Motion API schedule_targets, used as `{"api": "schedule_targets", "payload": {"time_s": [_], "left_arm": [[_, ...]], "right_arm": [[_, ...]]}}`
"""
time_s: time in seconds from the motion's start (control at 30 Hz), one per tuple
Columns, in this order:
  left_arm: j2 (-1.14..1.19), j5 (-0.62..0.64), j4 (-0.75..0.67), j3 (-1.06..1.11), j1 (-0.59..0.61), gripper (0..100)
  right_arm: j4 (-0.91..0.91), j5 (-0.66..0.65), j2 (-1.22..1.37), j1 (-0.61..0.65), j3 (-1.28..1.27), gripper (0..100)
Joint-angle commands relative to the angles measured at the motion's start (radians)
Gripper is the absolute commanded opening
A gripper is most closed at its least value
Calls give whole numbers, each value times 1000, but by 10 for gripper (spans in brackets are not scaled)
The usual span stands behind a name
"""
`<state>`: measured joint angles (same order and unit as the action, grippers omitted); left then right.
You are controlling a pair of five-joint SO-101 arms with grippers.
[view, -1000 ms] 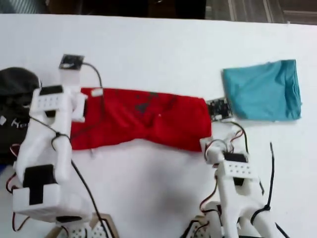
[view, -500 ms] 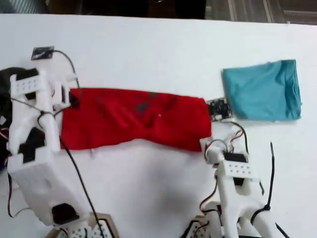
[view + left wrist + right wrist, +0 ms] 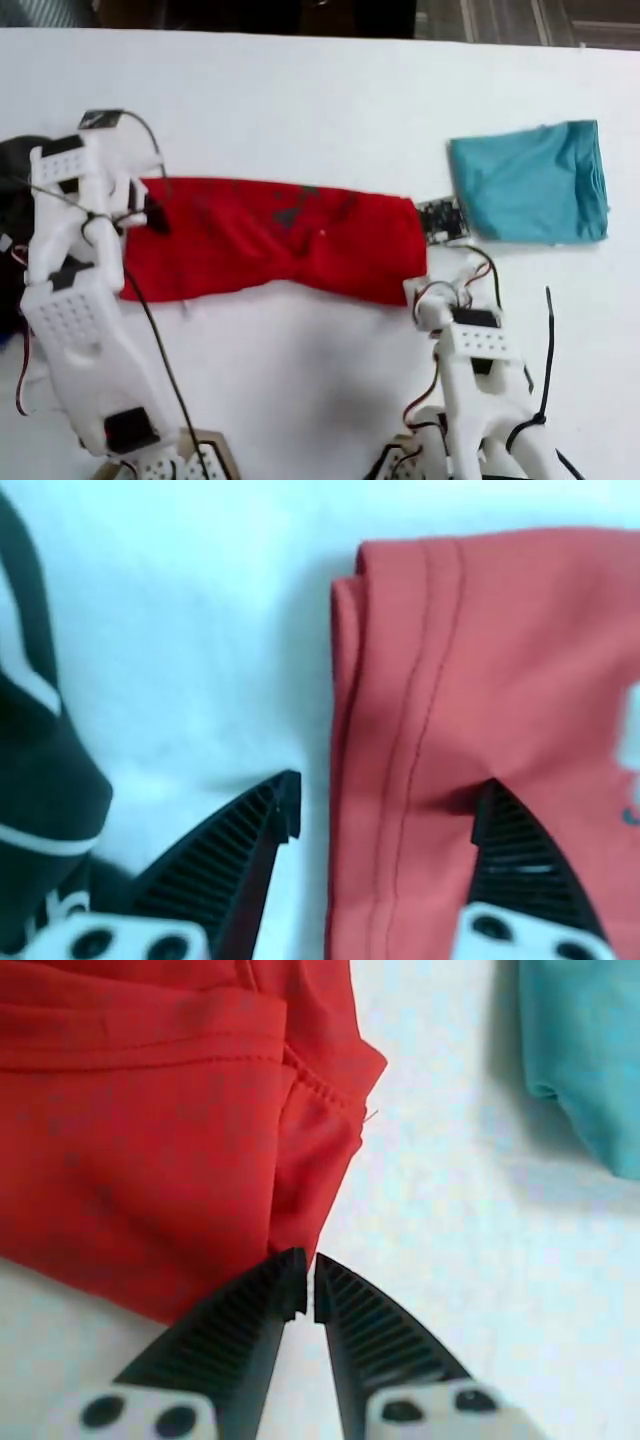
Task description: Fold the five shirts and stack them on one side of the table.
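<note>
Red shirt: end nearest L arm lies under that arm's wrist, so corner there hidden; dark print mid-cloth too small to make out. Black cloth at table's L side cut by frame edge & partly behind L arm; can't tell what it is. L wrist view: red shirt & black cloth both run off frame. R wrist view: teal shirt cut by edge, just a corner in frame. Both arms' bases cut off, incl R arm

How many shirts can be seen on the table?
3: red shirt in the middle, folded teal shirt at right, black shirt at left edge; others may be hidden.
</note>
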<state>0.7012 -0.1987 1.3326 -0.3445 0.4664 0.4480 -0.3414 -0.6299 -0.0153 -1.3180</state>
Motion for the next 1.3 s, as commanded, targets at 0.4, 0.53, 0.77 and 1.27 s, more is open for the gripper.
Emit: {"api": "schedule_targets", "payload": {"time_s": [0.4, 0.53, 0.77, 1.27], "left_arm": [[44, -181, 68, -59, -74, 201], [44, -178, 64, -59, -77, 120], [44, -180, 71, -53, -75, 218], [35, -187, 261, -206, -28, 246]], "right_arm": [[-16, 12, 5, -8, 32, 22], [24, 17, -28, -22, 32, 22], [76, 18, -226, -41, -44, 22], [68, 15, -278, -2, -87, 22]]}}
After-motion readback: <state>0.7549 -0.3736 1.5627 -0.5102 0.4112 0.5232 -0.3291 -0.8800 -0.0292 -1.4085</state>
